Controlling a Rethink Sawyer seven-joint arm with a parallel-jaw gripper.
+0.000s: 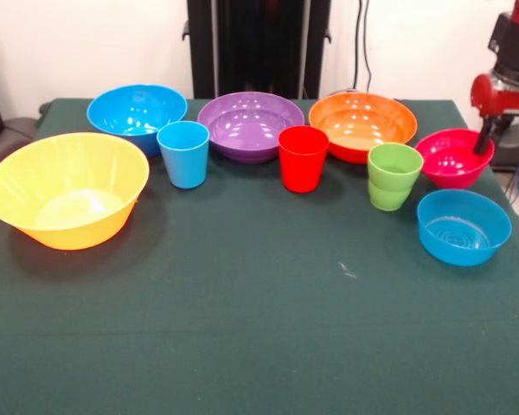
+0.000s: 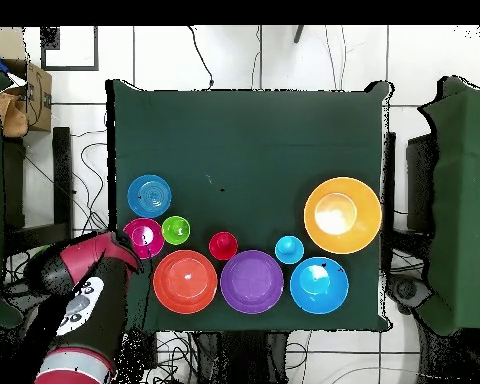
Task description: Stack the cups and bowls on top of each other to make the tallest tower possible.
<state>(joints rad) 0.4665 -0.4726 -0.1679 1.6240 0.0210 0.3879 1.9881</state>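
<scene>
All pieces stand apart, upright, on the green table [image 1: 242, 328]. The back row holds the large blue bowl [image 1: 137, 112], the purple bowl [image 1: 250, 124] and the red-orange bowl [image 1: 362, 124]. The very large yellow-orange bowl [image 1: 67, 190] is at the left. The light blue cup [image 1: 183, 154], red cup [image 1: 303, 158] and green cup [image 1: 394, 176] stand in front of the back row. The small magenta bowl [image 1: 450, 158] and small blue bowl [image 1: 464, 226] are at the right. My gripper [image 1: 483, 141] reaches down at the magenta bowl's right rim; it also shows in the overhead view [image 2: 132, 245].
The black pedestal [image 1: 258, 43] stands behind the table's far edge. The red arm [image 2: 84, 290] comes in over the table's corner beside the red-orange bowl [image 2: 185, 281]. A cardboard box [image 2: 24, 95] sits off the table. The near half of the table [image 2: 254, 140] bears nothing.
</scene>
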